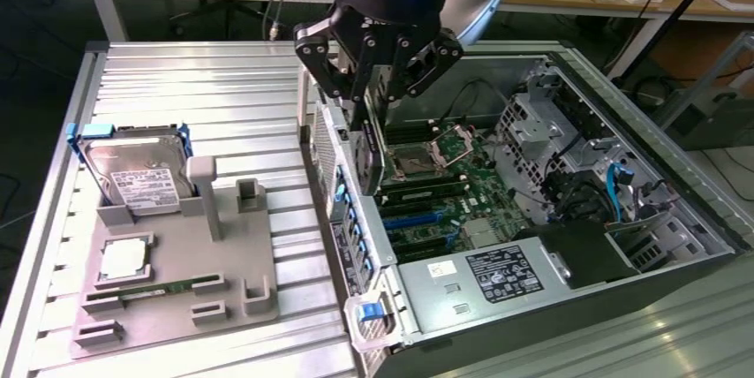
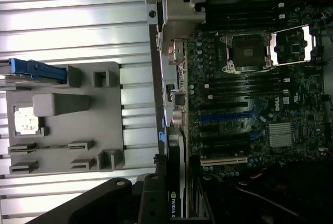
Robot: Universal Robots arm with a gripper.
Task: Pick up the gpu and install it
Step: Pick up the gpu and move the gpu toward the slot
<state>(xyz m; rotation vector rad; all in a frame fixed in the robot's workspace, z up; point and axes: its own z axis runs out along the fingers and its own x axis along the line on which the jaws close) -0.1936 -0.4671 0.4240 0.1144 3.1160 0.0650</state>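
- You are looking at one gpu [image 1: 367, 155], one hard drive [image 1: 139, 182] and one open computer case [image 1: 659, 219];
- your tool [image 1: 377, 95] is clamping the gpu above the case's rear wall; its long axis is running downward from the tool.

You see the gpu [image 1: 369, 153] edge-on, its upper part hidden inside the tool [image 1: 377, 95], and in the wrist view the frame edge cuts off most of its length.
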